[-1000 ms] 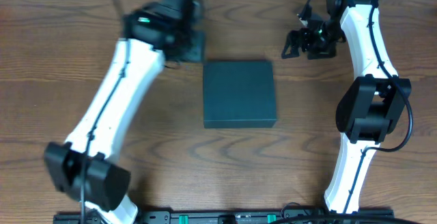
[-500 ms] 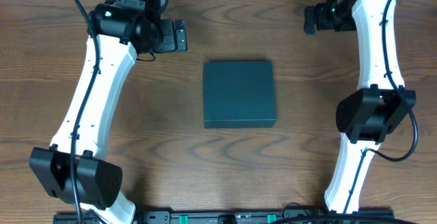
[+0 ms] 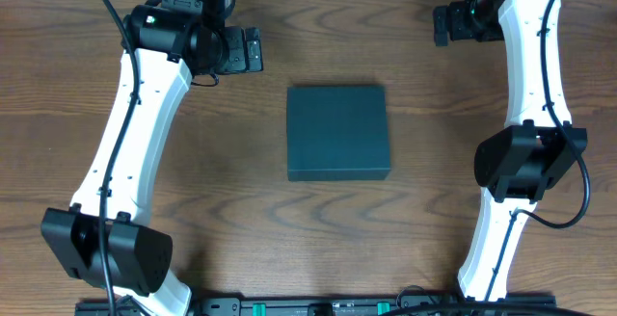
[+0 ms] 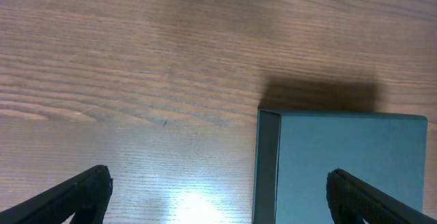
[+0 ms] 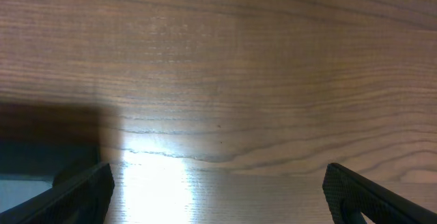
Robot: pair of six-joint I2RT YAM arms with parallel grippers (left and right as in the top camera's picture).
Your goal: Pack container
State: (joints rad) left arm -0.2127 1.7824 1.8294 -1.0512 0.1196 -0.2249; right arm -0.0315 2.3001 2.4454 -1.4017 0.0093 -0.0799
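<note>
Left hand [image 3: 253, 50] spread wide, empty, hovering near far edge of surface [image 3: 212, 191]. Right hand [image 3: 441, 24] likewise spread, empty, by opposite far corner. Container [image 3: 338, 133] shut, centred between both, toward robot from each; near-square, no clear long axis. Left hand slightly closer.

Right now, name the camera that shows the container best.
Overhead: the whole container shows, lid shut. Left wrist catches only one end; right wrist only a dim sliver at lower left.

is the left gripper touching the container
Apart. The overhead view shows bare table between the left gripper and the container; its jaws stand open.
</note>
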